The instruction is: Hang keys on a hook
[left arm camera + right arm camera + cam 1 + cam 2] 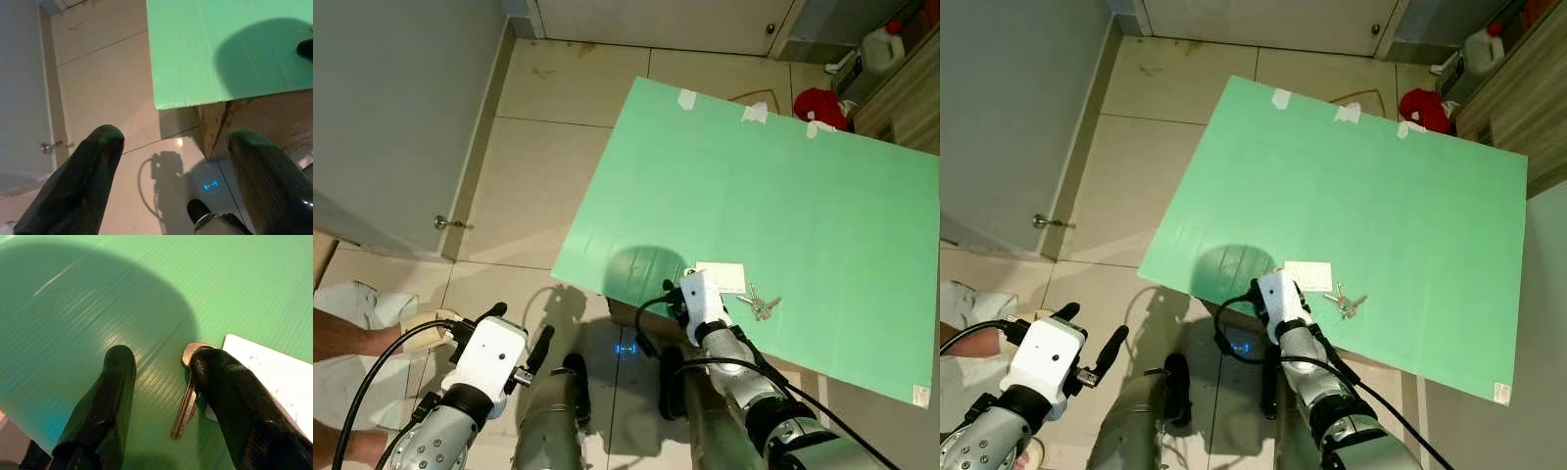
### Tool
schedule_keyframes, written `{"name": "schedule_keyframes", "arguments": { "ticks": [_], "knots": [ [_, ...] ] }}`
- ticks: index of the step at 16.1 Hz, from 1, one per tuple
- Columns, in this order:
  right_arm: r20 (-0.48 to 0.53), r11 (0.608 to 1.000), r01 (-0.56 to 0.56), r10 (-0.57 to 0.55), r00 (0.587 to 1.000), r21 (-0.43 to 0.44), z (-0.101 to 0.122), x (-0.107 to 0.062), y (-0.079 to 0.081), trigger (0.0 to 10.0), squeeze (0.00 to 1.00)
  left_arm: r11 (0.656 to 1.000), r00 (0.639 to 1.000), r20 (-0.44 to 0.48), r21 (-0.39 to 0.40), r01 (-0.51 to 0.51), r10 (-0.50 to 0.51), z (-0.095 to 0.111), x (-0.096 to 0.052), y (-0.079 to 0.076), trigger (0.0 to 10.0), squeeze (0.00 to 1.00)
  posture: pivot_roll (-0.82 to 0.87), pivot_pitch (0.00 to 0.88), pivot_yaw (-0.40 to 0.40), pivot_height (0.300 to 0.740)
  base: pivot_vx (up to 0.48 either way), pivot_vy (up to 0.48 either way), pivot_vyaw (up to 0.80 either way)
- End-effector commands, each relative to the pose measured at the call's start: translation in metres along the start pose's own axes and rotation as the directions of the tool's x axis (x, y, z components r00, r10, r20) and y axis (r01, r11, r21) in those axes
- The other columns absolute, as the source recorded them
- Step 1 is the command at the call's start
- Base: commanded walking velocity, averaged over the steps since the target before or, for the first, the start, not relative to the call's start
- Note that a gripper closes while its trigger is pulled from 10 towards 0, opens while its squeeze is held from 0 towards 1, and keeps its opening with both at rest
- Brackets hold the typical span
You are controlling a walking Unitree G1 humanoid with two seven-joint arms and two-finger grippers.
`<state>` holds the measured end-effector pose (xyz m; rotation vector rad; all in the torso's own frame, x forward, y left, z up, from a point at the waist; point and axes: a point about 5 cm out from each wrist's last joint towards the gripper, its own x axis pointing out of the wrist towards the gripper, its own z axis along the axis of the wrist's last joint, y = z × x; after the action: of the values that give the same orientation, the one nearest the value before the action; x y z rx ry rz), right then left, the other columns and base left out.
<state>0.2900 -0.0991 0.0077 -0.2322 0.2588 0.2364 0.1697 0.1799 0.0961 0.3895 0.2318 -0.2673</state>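
Note:
A small bunch of silver keys [759, 305] lies on the green table top [754, 186] near its front edge, just right of a white card [722, 277]. My right gripper [164, 357] is open and low over the table beside the card, its white wrist [702, 299] at the table's front edge. In the right wrist view one key [188, 404] lies flat between the two black fingers, close against one finger [230, 391] and not gripped. My left gripper [519, 331] stands open over the floor, left of the table's near corner, with nothing in it.
A grey door with a metal handle [450, 224] stands at the left. A person's legs show at the lower left. A red object [818, 103] and a white jug [881, 47] sit on the floor beyond the table's far right corner.

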Motion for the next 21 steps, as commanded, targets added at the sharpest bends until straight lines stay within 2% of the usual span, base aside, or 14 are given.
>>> {"name": "schedule_keyframes", "arguments": {
  "ticks": [1, 3, 6, 7, 8, 10, 13, 14, 17, 19, 21],
  "knots": [
    [-0.107, 0.999, -0.002, 0.007, 0.994, 0.048, -0.024, -0.011, 0.002, 10.0, 0.00, 1.000, 1.000, -0.024, -0.007, 0.007, -0.008, -0.004, -0.004, -0.003, 10.0, 0.00, 0.24, 0.442, 0.003, 0.736, 0.000, 0.000, 0.00],
    [-0.152, 0.998, -0.026, 0.033, 0.988, 0.050, -0.037, -0.019, 0.002, 10.0, 0.00, 1.000, 1.000, -0.023, -0.010, 0.009, -0.009, -0.004, -0.003, -0.004, 10.0, 0.00, 0.24, 0.431, -0.004, 0.736, 0.000, 0.000, 0.00],
    [-0.216, 0.999, -0.047, 0.051, 0.975, 0.020, -0.066, -0.043, 0.000, 10.0, 0.00, 1.000, 1.000, -0.022, -0.014, 0.009, -0.010, -0.004, -0.004, -0.006, 10.0, 0.00, 0.23, 0.420, -0.015, 0.736, 0.000, 0.000, 0.00],
    [-0.226, 0.997, -0.070, 0.071, 0.972, 0.013, -0.077, -0.056, 0.001, 10.0, 0.00, 1.000, 1.000, -0.020, -0.019, 0.006, -0.007, -0.004, -0.003, -0.006, 10.0, 0.00, 0.23, 0.413, -0.021, 0.736, 0.000, 0.000, 0.00],
    [-0.219, 0.996, -0.087, 0.088, 0.972, 0.015, -0.084, -0.067, 0.003, 10.0, 0.00, 1.000, 1.000, -0.016, -0.026, 0.004, -0.004, -0.004, -0.001, -0.006, 10.0, 0.00, 0.22, 0.404, -0.028, 0.736, 0.000, 0.000, 0.00],
    [-0.184, 0.996, -0.091, 0.094, 0.978, 0.022, -0.084, -0.074, 0.002, 10.0, 0.00, 0.999, 1.000, -0.006, -0.035, 0.011, -0.011, -0.004, 0.005, -0.009, 10.0, 0.00, 0.19, 0.383, -0.046, 0.736, 0.000, 0.000, 0.00],
    [-0.043, 0.995, -0.082, 0.085, 0.995, 0.055, -0.057, -0.066, 0.002, 10.0, 0.00, 0.999, 1.000, 0.019, -0.033, 0.001, -0.001, -0.001, 0.017, -0.011, 10.0, 0.00, 0.15, 0.352, -0.064, 0.736, 0.000, 0.000, 0.00],
    [0.032, 0.995, -0.076, 0.075, 0.997, 0.062, -0.041, -0.060, 0.001, 10.0, 0.00, 1.000, 1.000, 0.025, -0.031, -0.002, 0.003, -0.001, 0.021, -0.012, 10.0, 0.00, 0.14, 0.343, -0.068, 0.736, 0.000, 0.000, 0.00],
    [0.157, 0.996, -0.039, 0.026, 0.987, 0.079, -0.004, -0.047, -0.008, 10.0, 0.00, 0.999, 0.999, 0.039, -0.029, -0.018, 0.019, 0.000, 0.031, -0.010, 10.0, 0.00, 0.12, 0.328, -0.078, 0.736, 0.000, 0.000, 0.00],
    [0.201, 0.995, -0.023, 0.004, 0.980, 0.093, 0.011, -0.046, -0.012, 10.0, 0.00, 0.999, 0.999, 0.047, -0.033, -0.026, 0.028, 0.001, 0.033, -0.010, 10.0, 0.00, 0.12, 0.327, -0.080, 0.736, 0.000, 0.000, 0.00],
    [0.200, 0.999, -0.007, -0.002, 0.980, 0.041, 0.011, -0.046, -0.015, 10.0, 0.00, 0.999, 0.998, 0.048, -0.036, -0.027, 0.029, 0.000, 0.034, -0.011, 10.0, 0.00, 0.12, 0.337, -0.082, 0.736, 0.000, 0.000, 0.00]
  ]
}}
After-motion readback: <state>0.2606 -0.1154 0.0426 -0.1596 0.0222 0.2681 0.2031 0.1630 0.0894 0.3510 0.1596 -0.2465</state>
